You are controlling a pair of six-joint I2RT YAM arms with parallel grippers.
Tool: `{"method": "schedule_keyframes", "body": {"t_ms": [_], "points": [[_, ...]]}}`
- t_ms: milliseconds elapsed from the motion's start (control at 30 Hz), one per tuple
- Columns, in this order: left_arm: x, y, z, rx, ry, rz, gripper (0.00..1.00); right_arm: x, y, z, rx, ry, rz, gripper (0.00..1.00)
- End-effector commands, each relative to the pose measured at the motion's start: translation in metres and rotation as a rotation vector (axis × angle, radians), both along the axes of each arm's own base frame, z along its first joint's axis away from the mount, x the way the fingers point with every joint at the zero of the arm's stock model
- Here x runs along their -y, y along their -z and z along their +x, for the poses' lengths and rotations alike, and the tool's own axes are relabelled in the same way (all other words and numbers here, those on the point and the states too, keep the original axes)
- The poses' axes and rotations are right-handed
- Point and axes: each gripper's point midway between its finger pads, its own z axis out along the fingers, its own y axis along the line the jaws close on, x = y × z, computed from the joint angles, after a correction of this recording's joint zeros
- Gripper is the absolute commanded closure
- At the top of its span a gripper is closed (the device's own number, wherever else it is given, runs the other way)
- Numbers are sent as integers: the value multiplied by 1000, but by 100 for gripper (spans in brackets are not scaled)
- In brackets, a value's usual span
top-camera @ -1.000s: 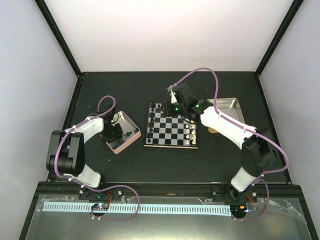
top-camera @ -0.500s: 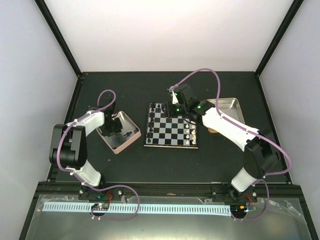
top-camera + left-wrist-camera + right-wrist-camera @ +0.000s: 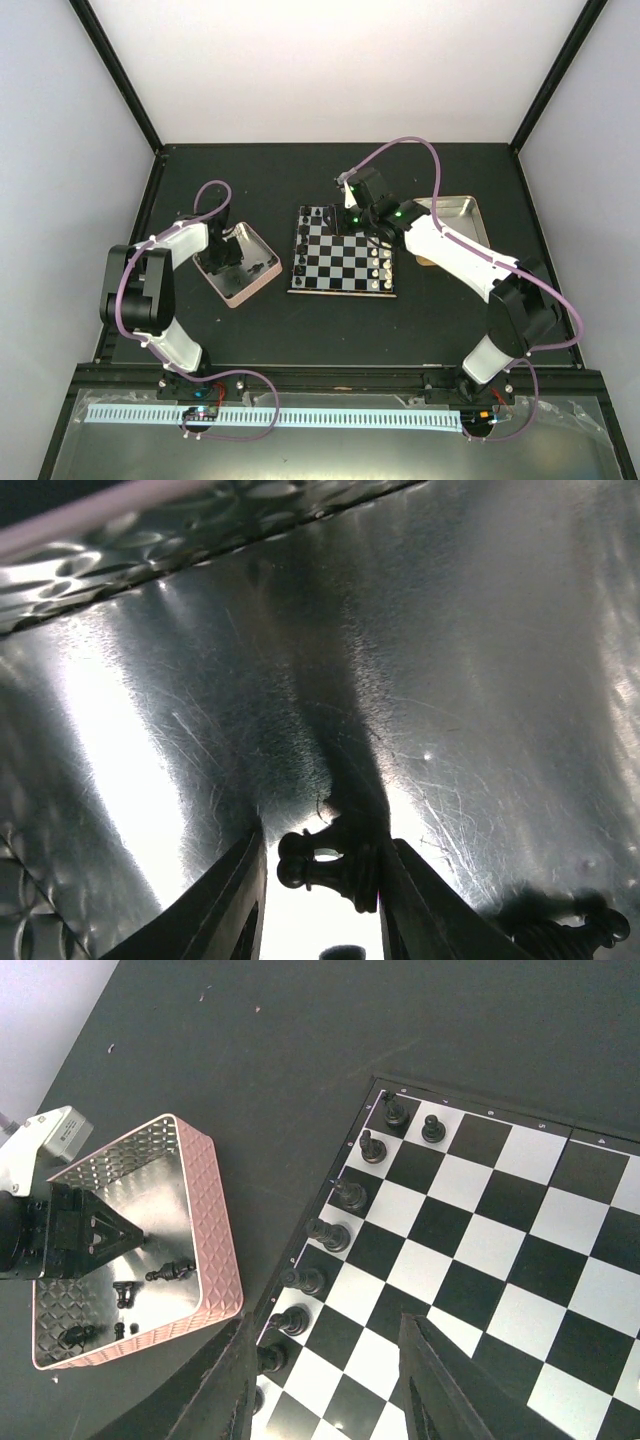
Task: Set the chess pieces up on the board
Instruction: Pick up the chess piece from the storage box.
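Inside the left pincer (image 3: 321,842), low in the tin (image 3: 480,680), lies a black piece (image 3: 333,867); clamped or loose, I cannot tell. Probably light, stiff, slippery: grip its waist

The left arm (image 3: 150,290) folds sharply at the elbow and reaches to 9 o'clock on the worktop (image 3: 330,320). The left pincer (image 3: 320,852) points down, its fingers (image 3: 235,905) apart around a small black chess piece (image 3: 345,865) lying crosswise. The right arm (image 3: 450,255) stretches from its base toward 11 o'clock. The right pincer (image 3: 330,1390) tilts down, fingers apart, holding nothing.
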Motion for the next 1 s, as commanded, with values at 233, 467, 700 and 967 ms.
{"method": "schedule_keyframes", "body": {"t_ms": [233,467,700,967], "points": [[-3,-18,4,54,-77,-29,60,4,-8,-6,10,-6,13,60],[1,-26,-1,112,-134,-76,61,5,-8,-7,8,-5,16,60],[5,-19,-5,121,-309,-154,65,17,-9,-17,8,13,10,61],[-8,-26,3,156,-503,-136,61,40,-9,-42,13,46,37,61]]}}
